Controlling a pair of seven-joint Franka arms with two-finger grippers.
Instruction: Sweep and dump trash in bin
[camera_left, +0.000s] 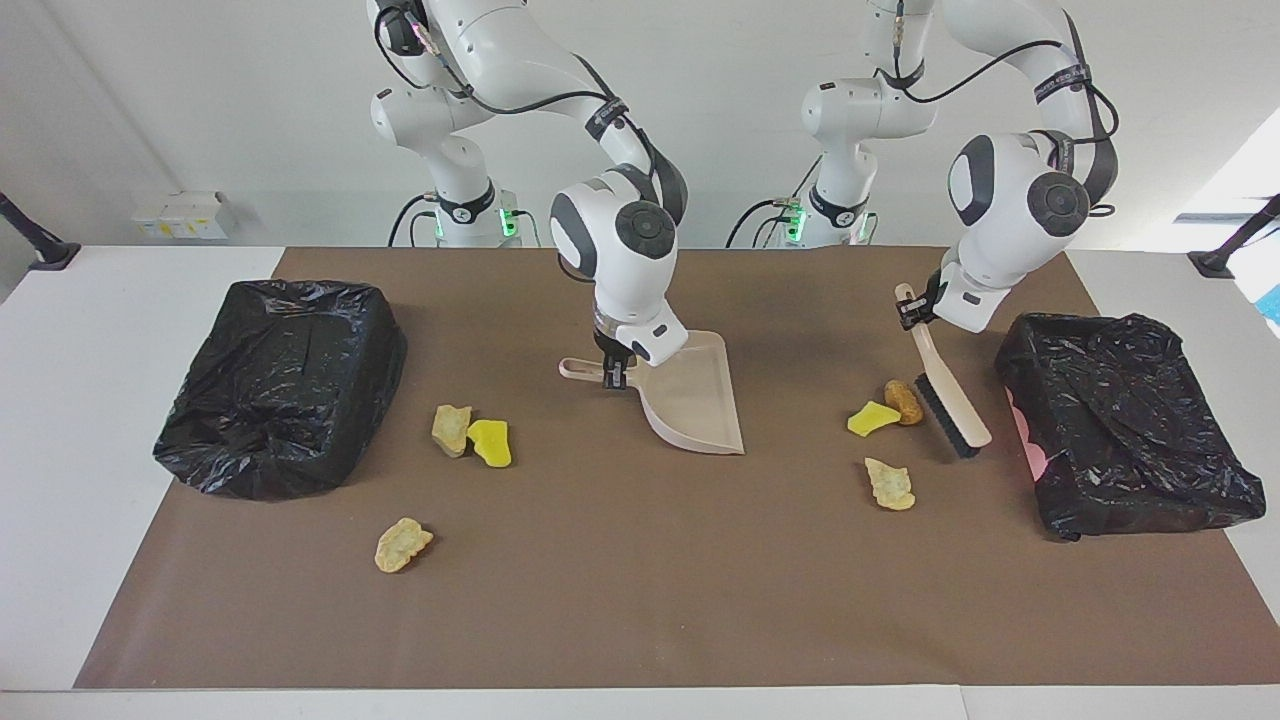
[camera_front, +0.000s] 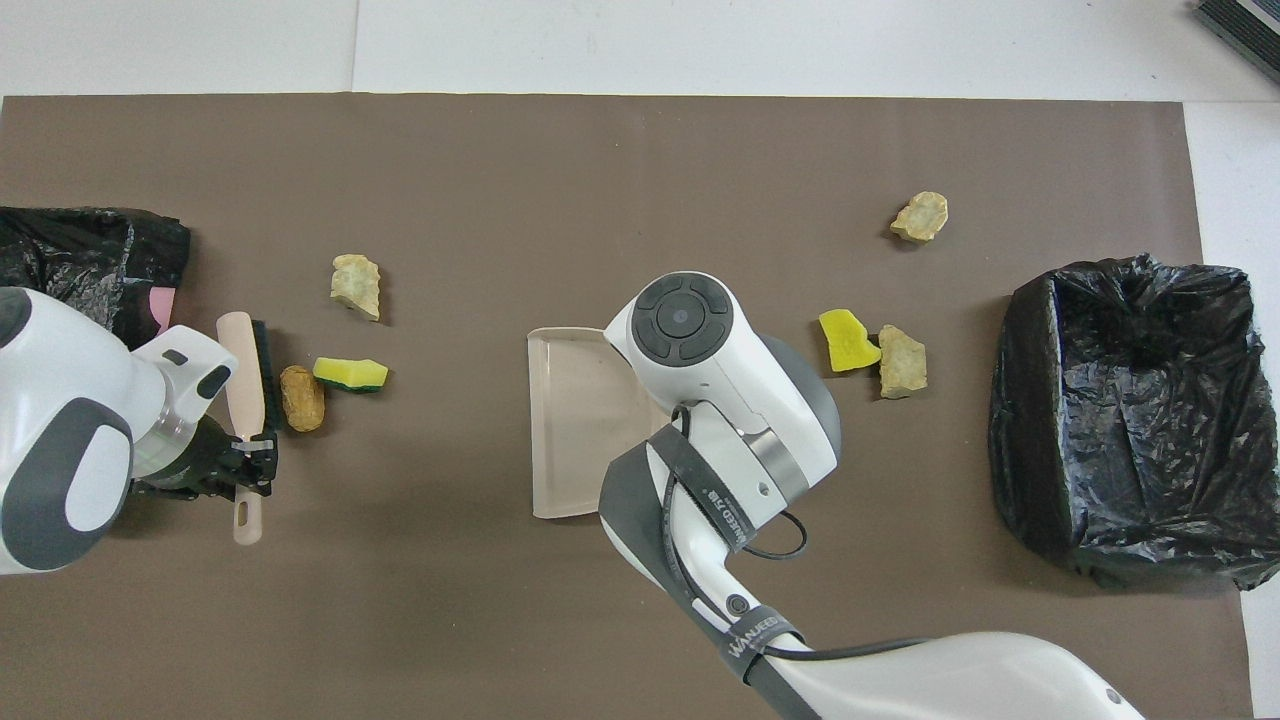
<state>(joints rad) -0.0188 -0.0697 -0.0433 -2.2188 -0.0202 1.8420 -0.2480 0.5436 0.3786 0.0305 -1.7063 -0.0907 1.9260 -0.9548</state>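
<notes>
Trash pieces on the brown mat: six.

Yellow sponge chunks, two: one plain, toward the right arm's end from the dustpan; one green-backed, toward the left arm's end.

Tan pieces, three.

Orange-brown lump, one.

Dustpans: one.

Hand brush: one.

Black-lined bins: two, and, one at either end from the dustpan.
</notes>
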